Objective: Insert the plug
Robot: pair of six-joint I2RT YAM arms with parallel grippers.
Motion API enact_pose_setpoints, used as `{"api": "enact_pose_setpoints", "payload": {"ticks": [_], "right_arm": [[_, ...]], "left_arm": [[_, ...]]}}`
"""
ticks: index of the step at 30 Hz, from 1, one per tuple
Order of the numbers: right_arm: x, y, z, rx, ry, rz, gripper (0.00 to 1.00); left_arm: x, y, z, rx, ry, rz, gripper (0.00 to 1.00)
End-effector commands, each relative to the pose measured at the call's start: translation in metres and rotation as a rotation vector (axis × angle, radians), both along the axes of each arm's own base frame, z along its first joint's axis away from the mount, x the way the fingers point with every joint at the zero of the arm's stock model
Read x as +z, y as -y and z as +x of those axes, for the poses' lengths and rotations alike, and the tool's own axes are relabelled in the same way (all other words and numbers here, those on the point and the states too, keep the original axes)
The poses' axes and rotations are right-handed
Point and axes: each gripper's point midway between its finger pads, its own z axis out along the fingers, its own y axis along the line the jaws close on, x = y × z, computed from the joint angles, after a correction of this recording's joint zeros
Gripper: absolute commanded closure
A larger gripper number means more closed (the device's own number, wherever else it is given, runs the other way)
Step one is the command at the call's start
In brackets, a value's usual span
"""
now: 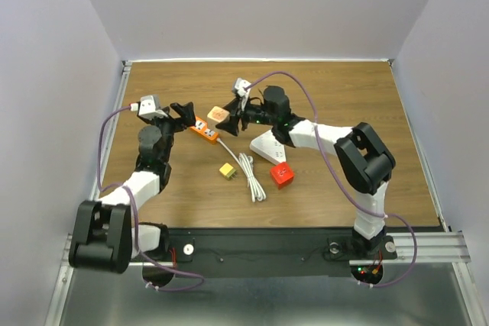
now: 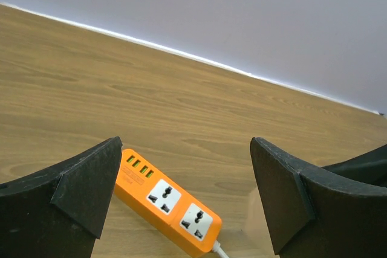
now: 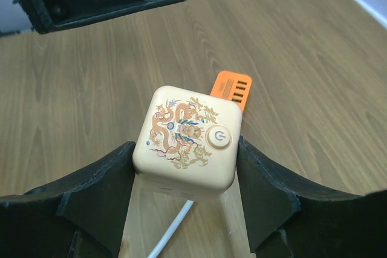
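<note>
Right wrist view has the right gripper [image 3: 186,155] clamped on the flat sides of the cream plug [image 3: 181,125]. The plug hangs over the orange strip [image 3: 233,87], and only the strip's USB end shows behind it. Left wrist view shows both sockets [image 2: 181,206] bare, so I'd say nothing is seated yet.

The left gripper [image 2: 186,149] stands wide open high above the strip, holding nothing. That's my worry: the strip lies loose on the table [image 1: 344,97], and a push that's even slightly off could slide or tip it rather than seat the pins.

The pins are hidden under the plug, so I can't tell how they line up. If they're off, the smooth plug may twist in the jaws. The strip's white cable [image 3: 172,228] could tug it too.
</note>
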Motion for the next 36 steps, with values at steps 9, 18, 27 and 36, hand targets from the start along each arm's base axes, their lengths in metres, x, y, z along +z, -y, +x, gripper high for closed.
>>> {"api": "enact_pose_setpoints", "payload": {"ticks": [9, 18, 27, 36], "right_arm": [[-0.028, -0.044, 0.013, 0.065, 0.161, -0.116, 1.00], [-0.039, -0.054, 0.019, 0.067, 0.224, -0.113, 1.00], [-0.047, -0.063, 0.028, 0.067, 0.249, -0.105, 1.00], [-0.058, -0.058, 0.034, 0.008, 0.220, -0.118, 1.00]], "left_arm": [[0.005, 0.018, 0.049, -0.112, 0.030, -0.082, 0.02], [0.001, 0.017, 0.052, -0.127, 0.031, -0.091, 0.04], [0.008, 0.019, 0.046, -0.152, 0.051, -0.095, 0.05], [0.012, 0.016, 0.043, -0.133, 0.059, -0.100, 0.05]]}}
